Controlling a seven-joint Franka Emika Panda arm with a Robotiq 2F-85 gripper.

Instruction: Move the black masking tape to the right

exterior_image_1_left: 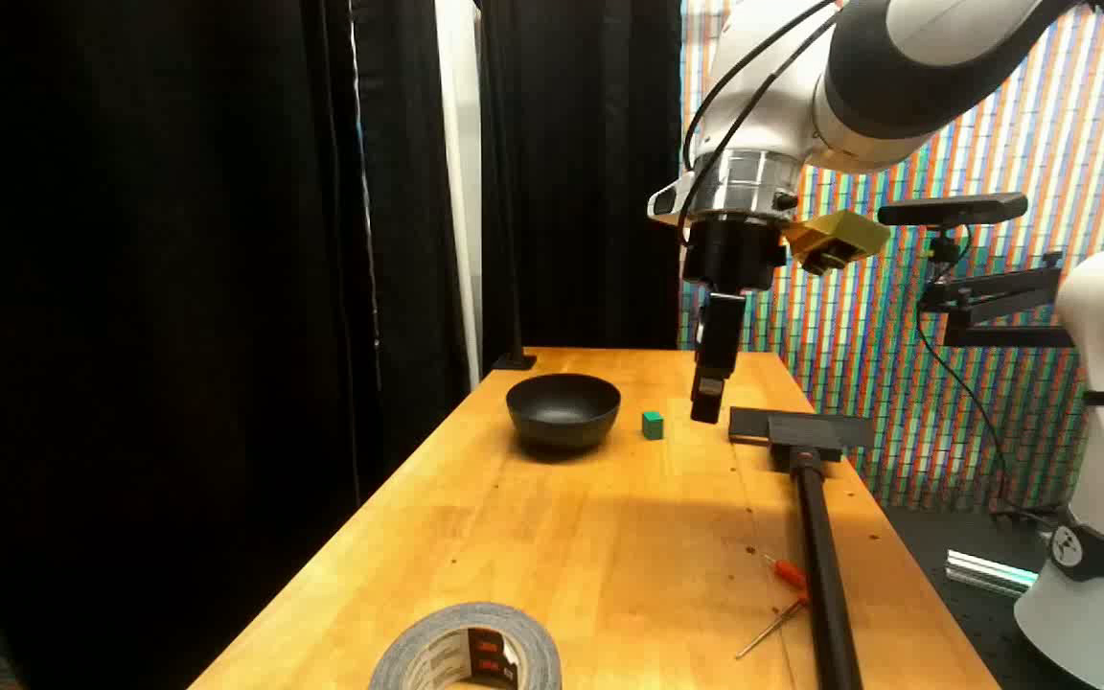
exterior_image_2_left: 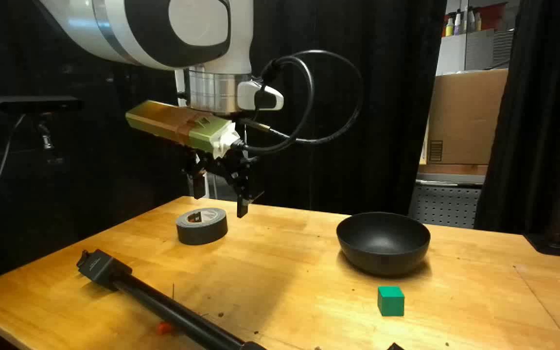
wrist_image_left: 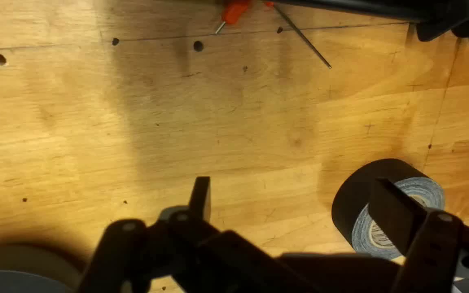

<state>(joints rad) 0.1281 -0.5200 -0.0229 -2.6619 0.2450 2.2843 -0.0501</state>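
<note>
In an exterior view: black bar [exterior_image_2_left: 178,313] near left; black masking tape [exterior_image_2_left: 203,234] flat on the table [exterior_image_2_left: 309,287], left, far side; gripper [exterior_image_2_left: 220,197] hanging above the table, released, jaws spread apart; black bowl [exterior_image_2_left: 383,250] right, far side; green cube [exterior_image_2_left: 391,302] nearer than bowl.

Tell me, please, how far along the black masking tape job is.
Done: no completed move is evident; the black masking tape lies flat on the table. In hand: nothing gripped; the open fingers hang empty above the table. Left, probably: grip, shift right, release.
</note>
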